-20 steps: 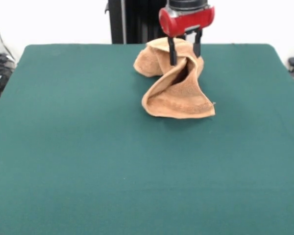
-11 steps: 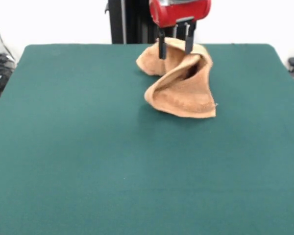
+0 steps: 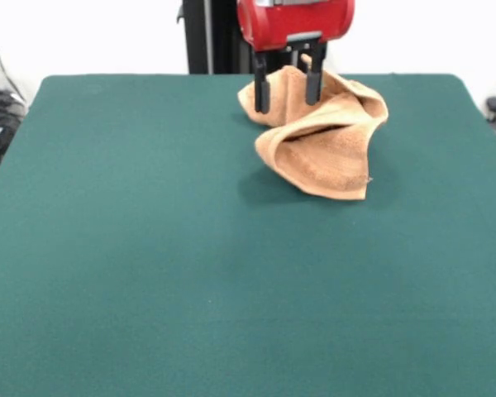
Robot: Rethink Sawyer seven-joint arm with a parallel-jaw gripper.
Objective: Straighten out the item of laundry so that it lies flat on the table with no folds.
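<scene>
You see the table (image 3: 132,273) almost bare, and the item of laundry (image 3: 326,145) sits far back on it, a little to the right of the middle in the front view, not flat at all. Compared with one second ago, the towel stands lower: the tall twisted cone has sunk and now leans to the right, with one loose fold hanging over the top and a flap lying down toward you on the felt. The gripper (image 3: 287,93) has moved to the left and a bit higher, and its two fingers (image 3: 262,93) stand apart in front of the cloth's back part; I judge that they hold nothing. So the towel is released but remains crumpled, and you need a new grasp, probably at a free corner.
</scene>
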